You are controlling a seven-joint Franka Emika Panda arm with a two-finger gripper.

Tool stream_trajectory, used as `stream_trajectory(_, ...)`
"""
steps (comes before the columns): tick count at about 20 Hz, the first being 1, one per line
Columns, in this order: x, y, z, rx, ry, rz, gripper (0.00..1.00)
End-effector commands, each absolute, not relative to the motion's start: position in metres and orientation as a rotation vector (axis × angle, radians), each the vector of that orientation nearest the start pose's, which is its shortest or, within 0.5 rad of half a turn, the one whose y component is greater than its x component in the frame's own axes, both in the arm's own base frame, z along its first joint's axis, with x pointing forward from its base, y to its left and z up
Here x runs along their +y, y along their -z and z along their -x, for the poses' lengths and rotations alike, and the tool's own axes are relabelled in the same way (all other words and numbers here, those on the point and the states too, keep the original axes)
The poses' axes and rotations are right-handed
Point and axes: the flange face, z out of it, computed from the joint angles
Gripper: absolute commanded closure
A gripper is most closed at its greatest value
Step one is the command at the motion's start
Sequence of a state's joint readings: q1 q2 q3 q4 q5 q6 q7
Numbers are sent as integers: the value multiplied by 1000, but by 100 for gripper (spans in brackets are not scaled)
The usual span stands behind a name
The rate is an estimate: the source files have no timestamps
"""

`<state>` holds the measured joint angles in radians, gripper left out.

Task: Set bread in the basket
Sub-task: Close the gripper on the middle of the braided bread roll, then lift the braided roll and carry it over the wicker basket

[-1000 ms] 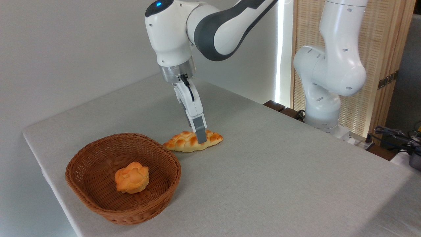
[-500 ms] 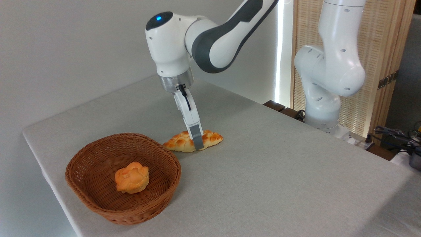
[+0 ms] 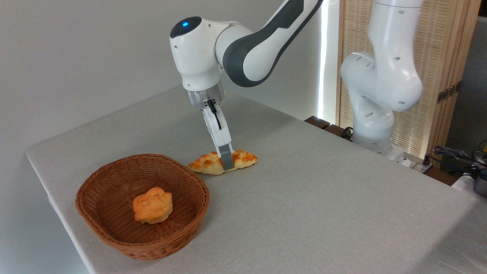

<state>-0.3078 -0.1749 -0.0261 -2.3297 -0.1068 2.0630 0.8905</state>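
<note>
The bread (image 3: 206, 164), a braided pale-yellow loaf with toasted patches, lies on the table just right of and behind the basket (image 3: 93, 225). My gripper (image 3: 225, 163) stands down over the loaf's middle. Its near grey finger (image 3: 227, 160) presses the loaf's front side, and the far finger is hidden behind the loaf. The loaf looks pinched where the finger meets it. The brown wicker basket sits at the front left, almost touching the loaf's left tip.
A small round orange bun (image 3: 153, 205) lies inside the basket. The table's (image 3: 304, 213) left edge runs close to the basket. The robot's white base (image 3: 374, 125) stands at the back right, with cables (image 3: 456, 156) at the far right.
My gripper came down over the loaf and a little to the left. Its near finger moved in against the loaf, which now looks slightly squeezed.
</note>
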Motion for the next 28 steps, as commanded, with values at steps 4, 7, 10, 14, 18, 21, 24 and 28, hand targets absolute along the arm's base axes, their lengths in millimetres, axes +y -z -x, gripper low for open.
stream_trajectory(4, -161, -448, -444, 1829, -141, 2710, 80)
stream_trajectory(7, -156, -469, -452, 1817, -119, 2724, 79)
stream_trajectory(10, -151, -496, -469, 1777, -7, 2755, 79)
stream_trajectory(14, -127, -517, -512, 1626, 259, 2917, 78)
stream_trajectory(18, -124, -503, -553, 1357, 535, 3017, 77)
stream_trajectory(21, -130, -485, -577, 1157, 686, 3057, 75)
stream_trajectory(24, -133, -482, -586, 1106, 751, 3055, 72)
stream_trajectory(28, -151, -460, -588, 1150, 699, 3058, 23)
